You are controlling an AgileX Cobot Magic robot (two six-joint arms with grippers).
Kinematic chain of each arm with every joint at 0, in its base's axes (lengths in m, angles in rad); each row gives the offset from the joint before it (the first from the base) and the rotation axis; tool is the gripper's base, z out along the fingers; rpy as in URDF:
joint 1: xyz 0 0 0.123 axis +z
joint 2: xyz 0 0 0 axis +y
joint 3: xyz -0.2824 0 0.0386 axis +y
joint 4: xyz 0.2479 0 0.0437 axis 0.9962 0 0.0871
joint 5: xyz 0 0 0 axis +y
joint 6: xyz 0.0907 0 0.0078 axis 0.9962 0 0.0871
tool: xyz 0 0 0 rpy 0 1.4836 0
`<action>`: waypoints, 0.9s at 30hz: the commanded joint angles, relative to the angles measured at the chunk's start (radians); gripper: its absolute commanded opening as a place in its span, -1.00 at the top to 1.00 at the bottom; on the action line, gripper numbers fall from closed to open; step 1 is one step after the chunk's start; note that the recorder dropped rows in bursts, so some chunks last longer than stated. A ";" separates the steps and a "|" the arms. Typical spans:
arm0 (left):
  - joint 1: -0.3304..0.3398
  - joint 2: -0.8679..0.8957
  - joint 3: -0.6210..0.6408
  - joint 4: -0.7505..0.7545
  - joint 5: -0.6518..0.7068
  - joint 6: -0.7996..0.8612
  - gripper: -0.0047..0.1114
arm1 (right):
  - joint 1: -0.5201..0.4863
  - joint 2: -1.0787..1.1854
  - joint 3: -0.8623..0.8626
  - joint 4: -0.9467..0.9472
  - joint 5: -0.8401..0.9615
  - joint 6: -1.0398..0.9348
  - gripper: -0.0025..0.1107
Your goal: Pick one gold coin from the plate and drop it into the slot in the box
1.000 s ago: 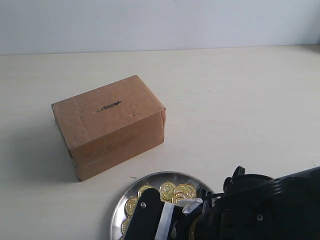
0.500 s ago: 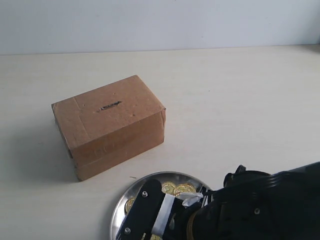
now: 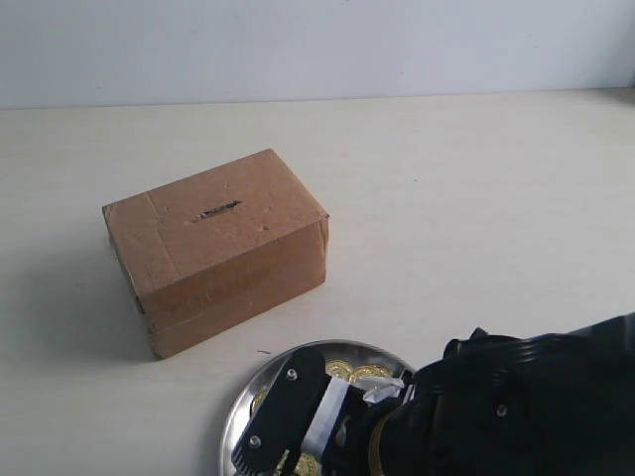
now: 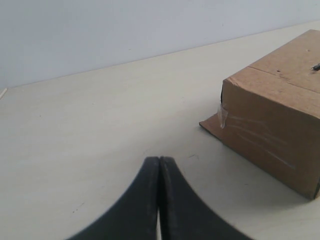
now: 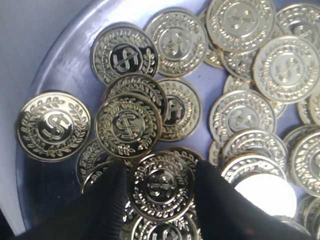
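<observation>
**Right Gripper Set Around a Coin on the Plate**

Exterior view: The right arm (image 3: 516, 407) is seen reaching in from the lower right corner, its bulk bent low over the plate (image 3: 260, 379), which is cut off by the lower edge of the view. The right gripper (image 3: 293, 451) is angled down into the plate. One black finger, backed with white tape, is laid across the coins (image 3: 355, 372), and the gap between the jaws is hidden here. The box (image 3: 223, 248) is stood on the table (image 3: 476, 198) just beyond the plate's far rim and apart from it, with the slot (image 3: 216, 211) in its top face. Open table is shown to the right of the box and behind it, up to the wall (image 3: 298, 50).

Left wrist view: The left gripper (image 4: 159, 167) is shown closed, its two fingers pressed flat together, and is held over bare table. The box (image 4: 272, 130) is seen near it, one corner turned toward it, with a strip of open table left between.

Right wrist view: The right gripper (image 5: 161, 170) is seen with jaws apart, the fingers (image 5: 107, 200) set either side of one coin (image 5: 162, 187) lying flat atop the pile. Whether the pads touch its rim cannot be told. More coins are crowded and overlapped all round it, and a bare band of plate (image 5: 65, 60) is left toward the rim.
</observation>
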 commanded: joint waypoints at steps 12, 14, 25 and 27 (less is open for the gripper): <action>0.002 -0.005 0.002 0.002 -0.010 -0.004 0.92 | -0.005 0.011 0.000 0.013 -0.017 0.006 0.65; 0.002 -0.005 0.002 0.002 -0.010 -0.004 0.92 | -0.005 0.006 -0.004 0.013 -0.017 0.006 0.65; 0.002 -0.005 0.002 0.002 -0.010 -0.004 0.92 | -0.005 -0.069 -0.004 0.013 -0.017 0.006 0.65; 0.002 -0.005 0.002 0.002 -0.010 -0.004 0.92 | -0.005 -0.069 -0.004 0.013 -0.017 0.006 0.65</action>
